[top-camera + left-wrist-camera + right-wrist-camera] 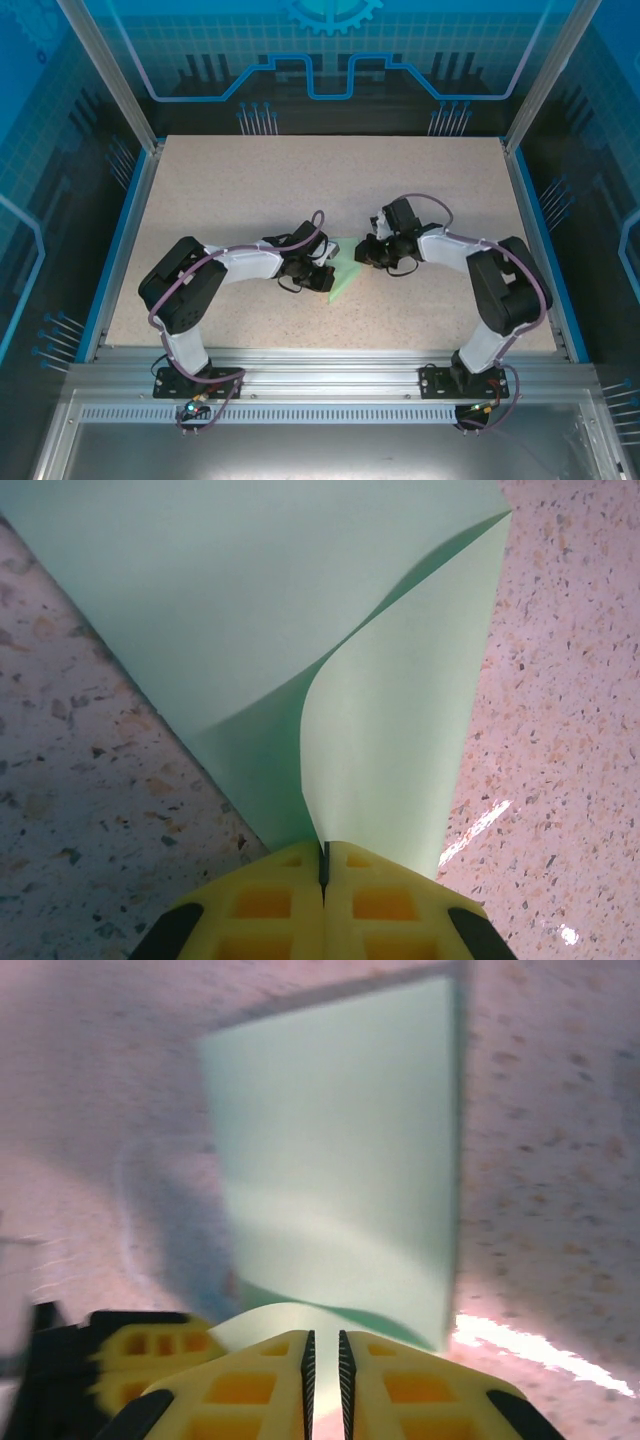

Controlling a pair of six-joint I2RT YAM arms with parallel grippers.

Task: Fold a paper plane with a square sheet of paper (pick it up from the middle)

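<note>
The square sheet of paper (345,268) is pale mint green and lies partly folded on the speckled table between the two arms. My left gripper (325,275) is shut on its near edge. In the left wrist view a flap (400,730) curls up from the flat sheet (250,600) and runs into the seam of the closed yellow fingers (322,855). My right gripper (362,252) hovers low over the sheet's opposite side. Its jaws (323,1345) stand a narrow slit apart with nothing clamped; paper (340,1160) and table show through the gap.
A yellow fingertip (140,1345) of the left gripper shows at the lower left of the right wrist view, close to the right one. Blue frame rails (120,250) border the tabletop, with bare speckled surface (330,180) beyond the paper.
</note>
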